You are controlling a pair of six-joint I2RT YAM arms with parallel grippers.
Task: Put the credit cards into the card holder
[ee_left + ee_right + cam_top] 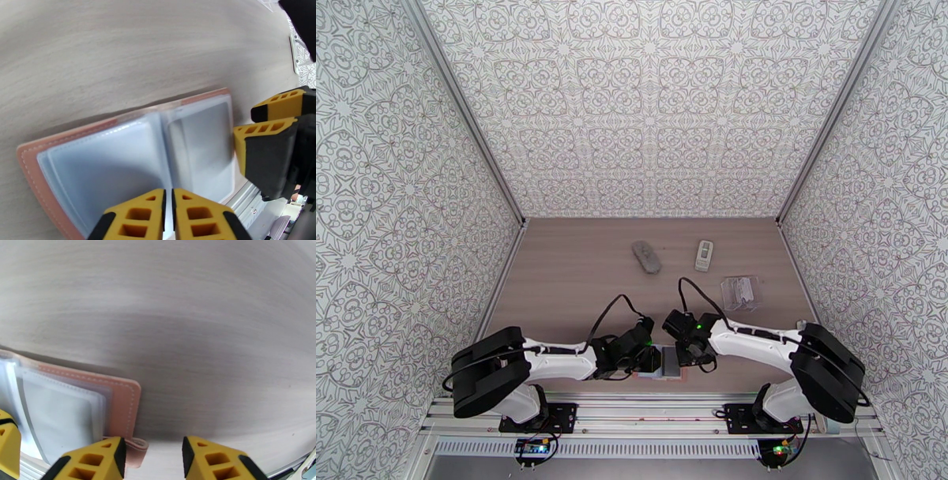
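Observation:
The card holder [671, 367] lies open at the table's near edge, a pink cover [31, 165] with clear sleeves [118, 165]. I cannot tell whether a card sits inside the sleeves. My left gripper [172, 217] is closed to a sliver on the sleeves' middle fold. My right gripper [152, 459] stands open at the holder's right edge [126, 402], with the pink clasp tab [136, 445] beside its left finger. Its fingers [272, 134] also appear in the left wrist view. A small pale stack [739, 292] at the back right may be the credit cards.
A grey lumpy object [646, 256] and a small white remote-like item [703, 255] lie toward the back of the wooden table [569, 276]. Patterned walls close in three sides. A metal rail [648, 410] runs just in front of the holder.

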